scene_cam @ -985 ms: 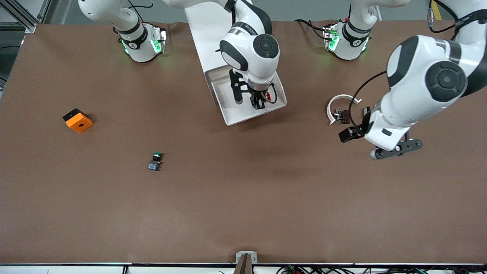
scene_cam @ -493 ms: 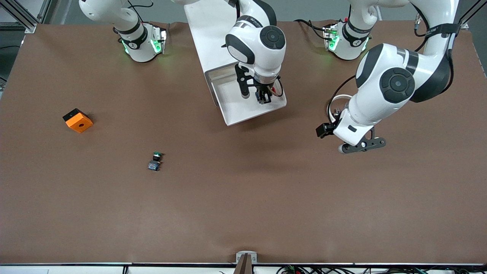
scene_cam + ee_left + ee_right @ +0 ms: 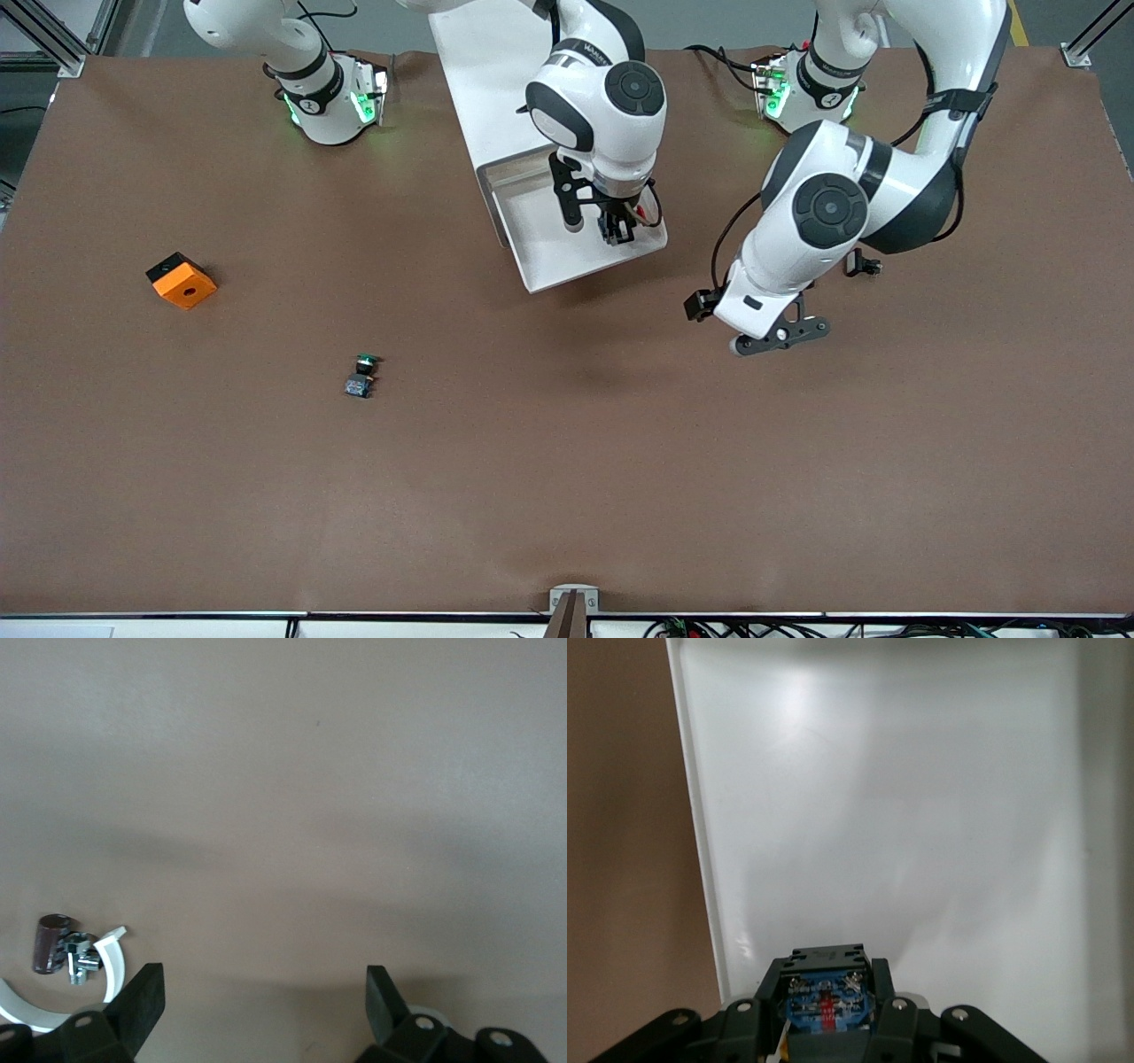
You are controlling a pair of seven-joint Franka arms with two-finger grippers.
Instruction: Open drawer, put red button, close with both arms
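**Button held over the open drawer**

Drawer (image 3: 567, 248) stands pulled out of a white cabinet (image 3: 487, 80) at the middle of the bench's (image 3: 567, 496) edge where the arm bases stand. The right gripper (image 3: 617, 232) hangs over the drawer's tray, jaws clamped on the red button (image 3: 827, 1001). The step in hand looks like placing the button: the next move calls for letting the jaws part right where they are, then both arms shutting the drawer.

The left gripper (image 3: 780, 337) hovers over bare bench toward the left arm's end, jaws apart and holding nothing.

A green button (image 3: 361, 376) lies on the bench toward the right arm's end, and an orange block (image 3: 181, 281) lies closer to that end's edge.

The front view shows both arms and the cabinet, but little of the held button. The right wrist view shows the button's blue underside between the jaws and the bare white tray floor below it. The left wrist view alone shows a white curved piece (image 3: 108, 966) and a small dark cylinder (image 3: 51, 943) on the bench near the left gripper.
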